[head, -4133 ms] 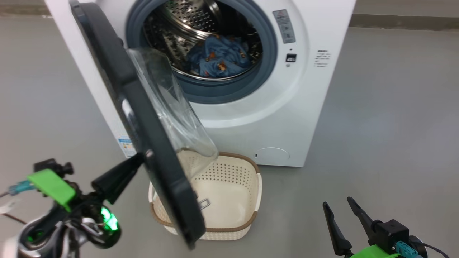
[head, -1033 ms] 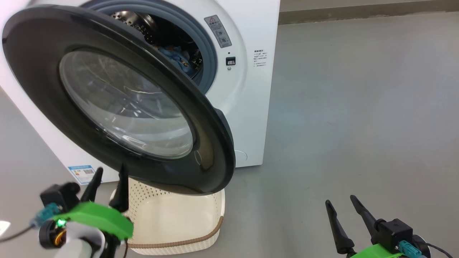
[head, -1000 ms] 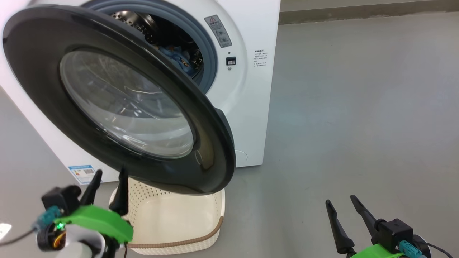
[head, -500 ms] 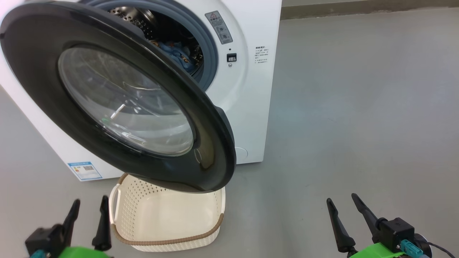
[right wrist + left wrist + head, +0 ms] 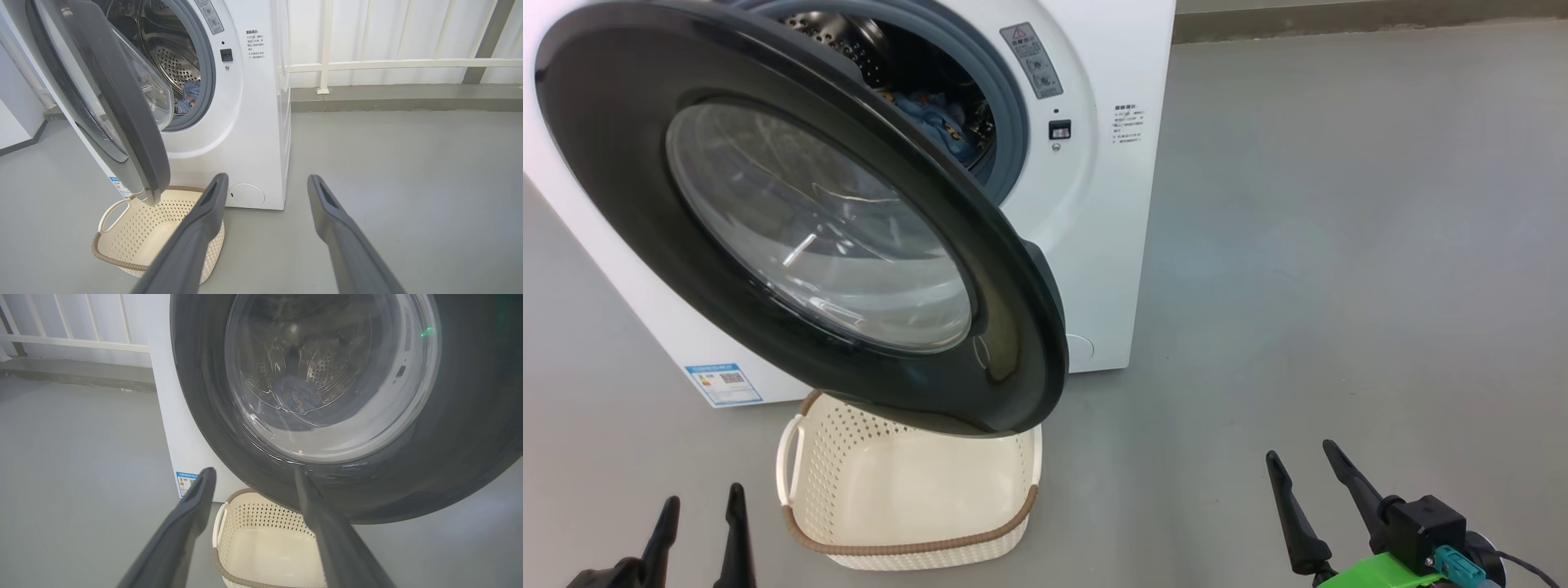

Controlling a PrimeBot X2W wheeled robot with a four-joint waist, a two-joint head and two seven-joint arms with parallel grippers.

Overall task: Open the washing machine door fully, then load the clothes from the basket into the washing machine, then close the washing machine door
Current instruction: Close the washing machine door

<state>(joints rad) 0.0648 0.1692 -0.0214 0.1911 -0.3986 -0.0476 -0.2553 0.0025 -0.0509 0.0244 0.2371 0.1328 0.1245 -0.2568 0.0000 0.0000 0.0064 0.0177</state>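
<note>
The white washing machine stands at the upper left. Its round black-rimmed door hangs partly open, its outer face and glass toward me. It covers most of the drum mouth. Blue bear-print clothes lie in the steel drum and show as clothes past the door's edge. The cream basket sits on the floor under the door with nothing in it. My left gripper is open, low and left of the basket, apart from the door. My right gripper is open at the lower right, holding nothing.
Bare grey floor spreads to the right of the machine. A white railing and a low kerb run behind it. A blue label sticker and a round service flap mark the machine's lower front.
Four seconds ago the door stood edge-on to me; it has since swung partway toward the machine. In the last second my left gripper drew back from the door's lower edge. The view shifted slightly.
</note>
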